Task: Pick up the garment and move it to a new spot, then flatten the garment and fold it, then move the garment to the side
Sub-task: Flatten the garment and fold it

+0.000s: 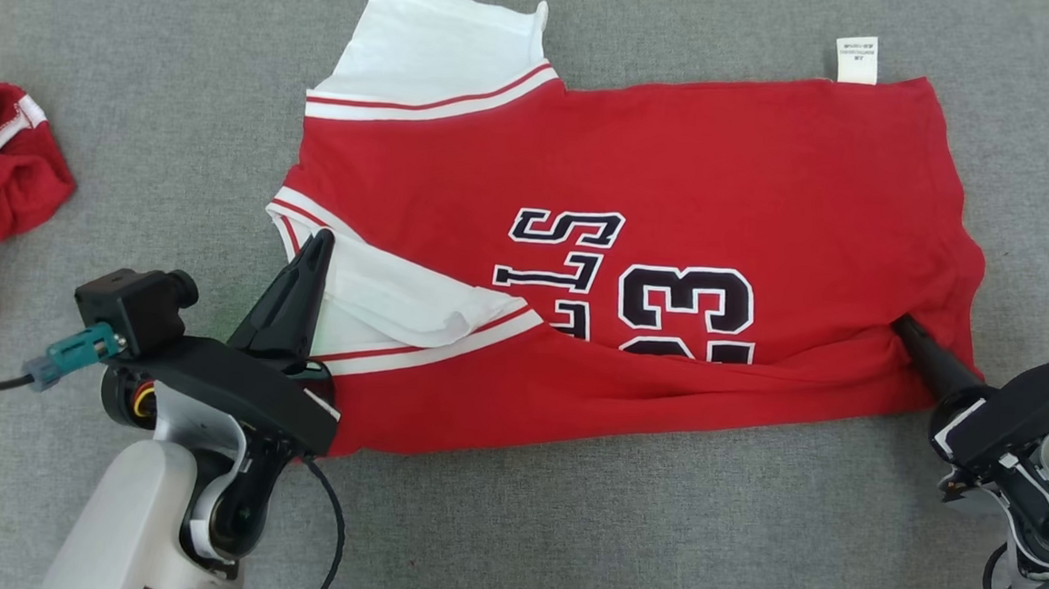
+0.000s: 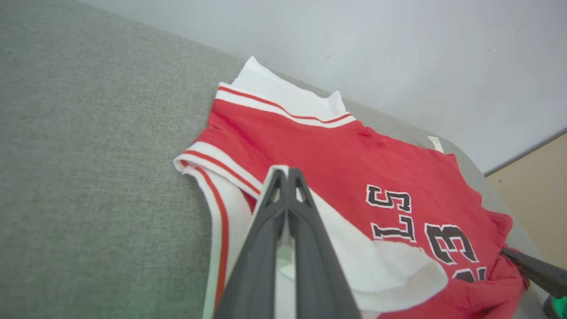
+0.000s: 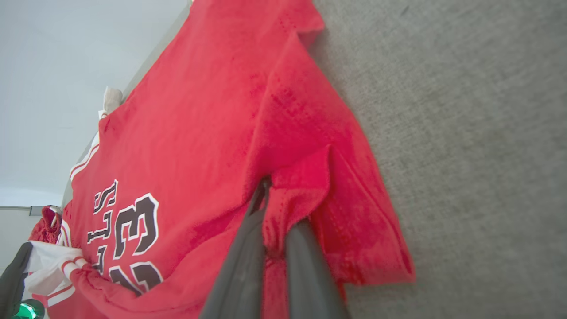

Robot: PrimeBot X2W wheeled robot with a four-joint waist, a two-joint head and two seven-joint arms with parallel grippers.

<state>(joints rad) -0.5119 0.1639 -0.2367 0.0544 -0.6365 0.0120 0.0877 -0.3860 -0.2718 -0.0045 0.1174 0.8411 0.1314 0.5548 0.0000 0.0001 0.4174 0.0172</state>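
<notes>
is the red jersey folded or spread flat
Partly folded: the jersey has its near edge doubled over the printed number, hiding its lower part; the rest lies spread.

Head camera looks steeply down on the grey worktop [image 1: 564, 534]. Wrist cameras ride low behind left pincer [image 2: 287, 173] and right pincer [image 3: 270, 195], facing each other; all share the jersey [image 1: 724, 161].
</notes>
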